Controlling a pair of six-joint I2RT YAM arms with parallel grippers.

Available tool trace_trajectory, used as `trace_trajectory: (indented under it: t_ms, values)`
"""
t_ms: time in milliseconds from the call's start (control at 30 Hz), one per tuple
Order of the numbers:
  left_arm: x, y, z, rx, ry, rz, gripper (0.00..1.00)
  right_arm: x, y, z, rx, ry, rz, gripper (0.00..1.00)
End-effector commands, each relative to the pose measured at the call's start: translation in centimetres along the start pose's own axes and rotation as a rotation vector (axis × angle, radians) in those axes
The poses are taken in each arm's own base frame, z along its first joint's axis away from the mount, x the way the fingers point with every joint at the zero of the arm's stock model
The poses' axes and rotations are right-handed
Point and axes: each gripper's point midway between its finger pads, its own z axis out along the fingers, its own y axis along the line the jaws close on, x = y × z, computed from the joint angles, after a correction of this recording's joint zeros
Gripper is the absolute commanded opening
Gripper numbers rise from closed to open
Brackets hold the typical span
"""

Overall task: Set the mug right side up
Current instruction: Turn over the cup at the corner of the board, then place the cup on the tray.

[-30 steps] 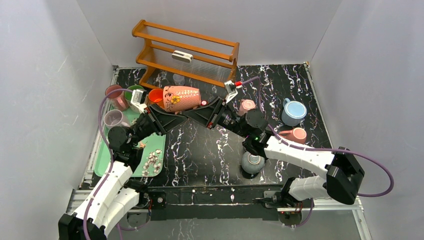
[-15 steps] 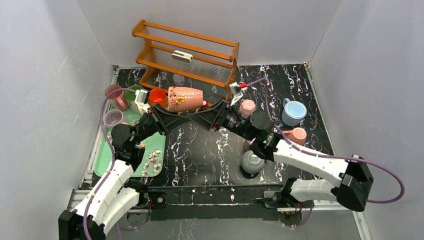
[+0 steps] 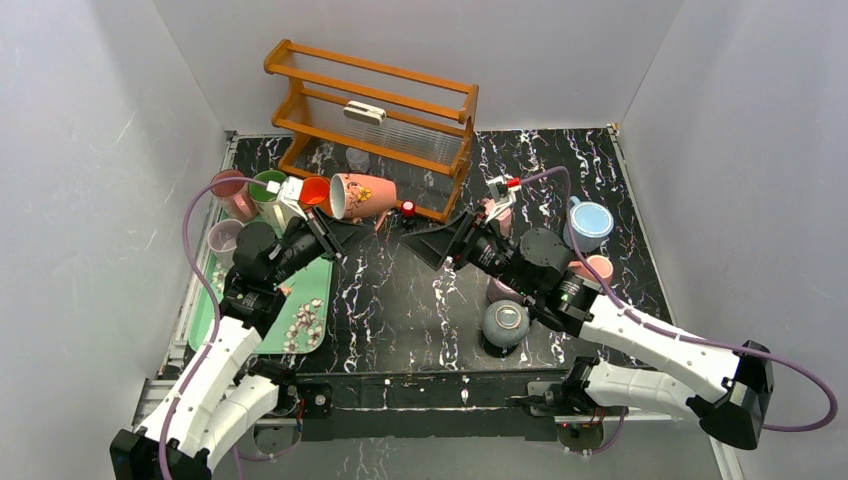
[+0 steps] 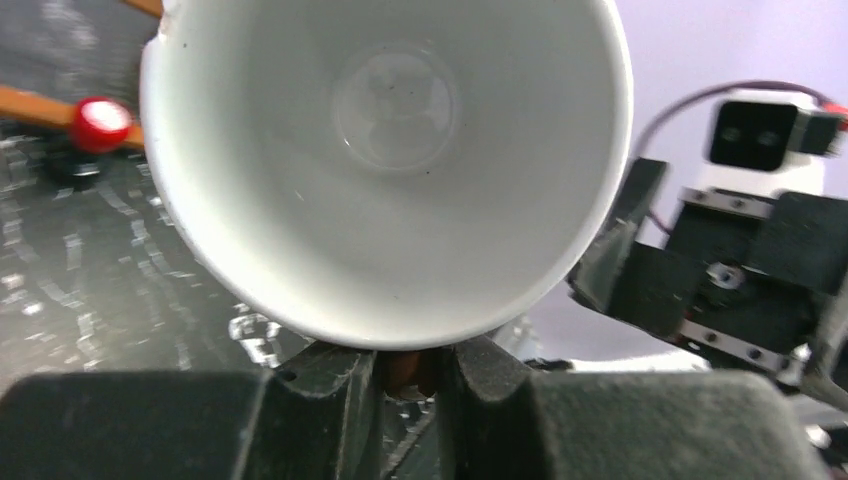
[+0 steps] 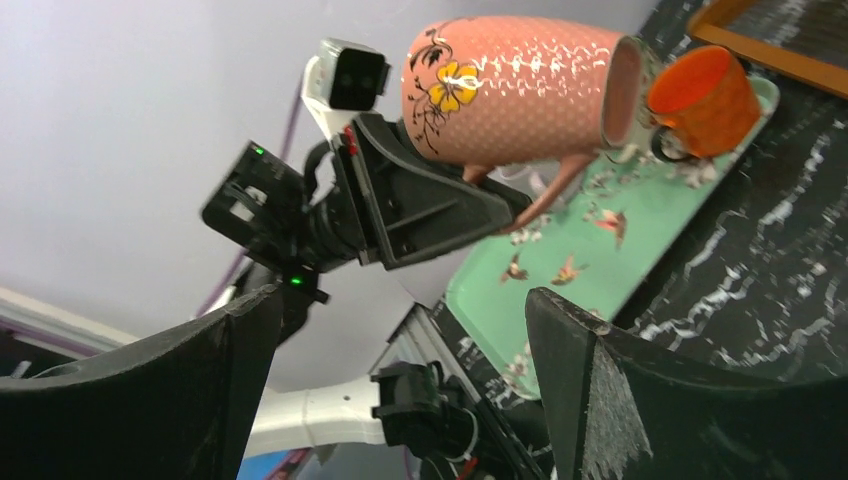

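Letting go, the right pincer (image 3: pixel 428 243) springs wide and retreats; the left pincer (image 3: pixel 340 232), clamped on the handle (image 5: pixel 556 193), alone must finish uprighting the sideways mug (image 3: pixel 362 195).

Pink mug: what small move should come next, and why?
Probably roll the left wrist so the pink mug turns mouth up. It lies sideways in the air, the left jaws shut on its handle, the right jaws open and clear of it.
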Motion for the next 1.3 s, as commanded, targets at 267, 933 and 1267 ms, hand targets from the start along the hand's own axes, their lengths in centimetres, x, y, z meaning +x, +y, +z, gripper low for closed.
trace_trajectory:
  t_ms: [267, 933, 1267]
  values:
    - [-2.1, 11.9, -6.3, -0.750, -0.057, 0.247, 0.00, 1.4, -5.0, -3.5, 0.248, 0.065, -0.067, 0.99]
    - [-1.9, 22.1, -12.0, -1.359, -0.079, 0.271, 0.00, -0.2, -3.7, -5.8, 0.202, 0.012, -0.127, 0.99]
    - [-1.3, 25.0, -12.1, -1.488, -0.050, 0.267, 0.00, -0.8, -3.3, -6.8, 0.185, -0.021, -0.132, 0.99]
